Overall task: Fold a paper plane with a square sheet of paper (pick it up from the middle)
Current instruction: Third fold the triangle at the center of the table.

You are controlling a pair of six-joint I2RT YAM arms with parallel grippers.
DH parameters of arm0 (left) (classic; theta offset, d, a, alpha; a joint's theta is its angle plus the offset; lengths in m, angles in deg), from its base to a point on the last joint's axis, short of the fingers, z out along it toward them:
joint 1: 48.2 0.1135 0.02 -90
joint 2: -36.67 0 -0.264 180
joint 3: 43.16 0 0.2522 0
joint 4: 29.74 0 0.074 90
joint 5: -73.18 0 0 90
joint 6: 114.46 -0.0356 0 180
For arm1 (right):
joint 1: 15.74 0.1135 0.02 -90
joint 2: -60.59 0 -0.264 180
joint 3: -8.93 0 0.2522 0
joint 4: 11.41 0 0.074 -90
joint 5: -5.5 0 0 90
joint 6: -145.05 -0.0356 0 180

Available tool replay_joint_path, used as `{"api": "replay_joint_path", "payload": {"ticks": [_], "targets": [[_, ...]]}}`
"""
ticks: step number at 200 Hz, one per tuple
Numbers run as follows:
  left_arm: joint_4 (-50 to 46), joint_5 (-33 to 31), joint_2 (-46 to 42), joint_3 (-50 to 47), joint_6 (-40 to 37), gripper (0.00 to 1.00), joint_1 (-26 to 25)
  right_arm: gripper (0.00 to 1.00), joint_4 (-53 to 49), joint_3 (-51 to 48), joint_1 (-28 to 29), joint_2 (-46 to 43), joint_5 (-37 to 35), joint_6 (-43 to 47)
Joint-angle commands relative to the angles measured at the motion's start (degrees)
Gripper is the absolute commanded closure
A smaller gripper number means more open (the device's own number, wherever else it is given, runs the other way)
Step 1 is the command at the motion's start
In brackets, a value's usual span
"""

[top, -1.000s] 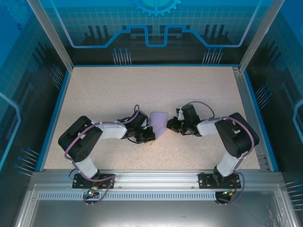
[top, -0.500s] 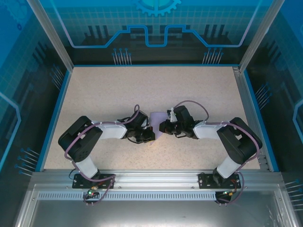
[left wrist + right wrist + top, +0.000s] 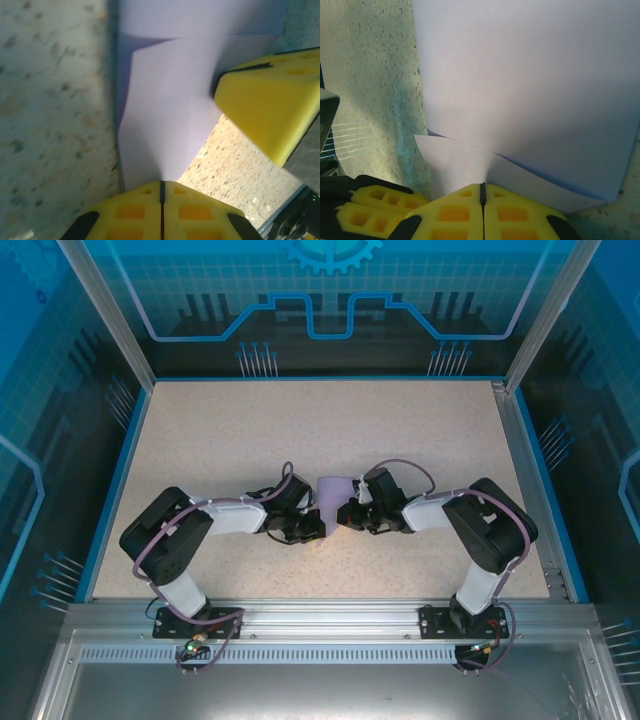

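**Left jaws pinching the lavender sheet, right jaws pressing on it, mid-surface**

Top view: the paper sheet [image 3: 335,489] sits about mid-surface [image 3: 330,420], a little near of centre, in the gap between the two wrists. The left arm [image 3: 235,515] comes in from the left and the right arm [image 3: 440,512] from the right. Their tips almost meet at the sheet's near end. The far part of the sheet, the middle between the wrists and the near tip show from above; the rest is under the wrists.

Left jaws: nearly closed, with the left pads [image 3: 135,212] almost meeting on a thin seam. The sheet narrows straight into that seam, so it is gripped by a tip or edge. Beyond the seam the sheet runs away from the jaws with a crease across it and a second layer past the crease. One yellow right finger [image 3: 270,100] comes in from the right of that view, against the sheet's edge.

Right jaws: fully closed, the right pads [image 3: 455,215] seam to seam. There are two layers here. A big upper panel spreads away from the jaws, and a curved lower flap runs into the seam, but the flap is pressed on, not gripped. The left fingers [image 3: 375,205] sit just beside the right jaws, on the left of that view.

The sheet is bent and doubled over, not flat. Cannot tell whether any part of it rests on the surface.
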Motion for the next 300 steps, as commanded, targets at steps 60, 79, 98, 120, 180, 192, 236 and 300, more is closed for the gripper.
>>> {"api": "replay_joint_path", "payload": {"ticks": [60, 79, 98, 120, 180, 192, 236, 300], "targets": [[7.2, 7.1, -1.8, 0.2, 8.6, 0.83, 0.2, 0.95, -3.1, -0.8, -0.3, 2.6, -2.8, -0.2], [7.0, 8.1, 0.6, 0.1, 8.6, 0.83, 0.3, 0.95, -3.7, -0.5, -0.3, 2.9, -3.1, -0.2], [3.4, 6.0, 1.8, -0.3, 8.0, 0.84, 0.2, 0.95, -4.3, -0.5, -0.4, 2.9, -3.3, -0.1], [1.4, 4.8, 2.1, -1.8, 8.0, 0.85, 0.4, 0.95, -4.5, -0.5, -0.3, 2.6, -3.5, 0.0], [-3.6, 1.2, -3.2, -6.9, 7.7, 0.86, 0.6, 0.94, -5.2, -0.6, -0.4, 2.4, -3.9, 0.3], [-3.9, 0.7, -4.4, -7.8, 7.7, 0.86, 0.7, 0.94, -4.9, -0.5, -0.4, 2.5, -3.8, 0.2], [-4.8, -1.6, -11.8, -6.3, 7.0, 0.84, 1.0, 0.92, -4.6, -0.1, -0.4, 0.9, -2.9, -0.4], [-10.5, -6.0, -2.3, 9.0, 0.2, 0.85, 1.6, 0.86, -8.3, 2.2, -1.8, -6.3, -4.0, -1.5]]}}
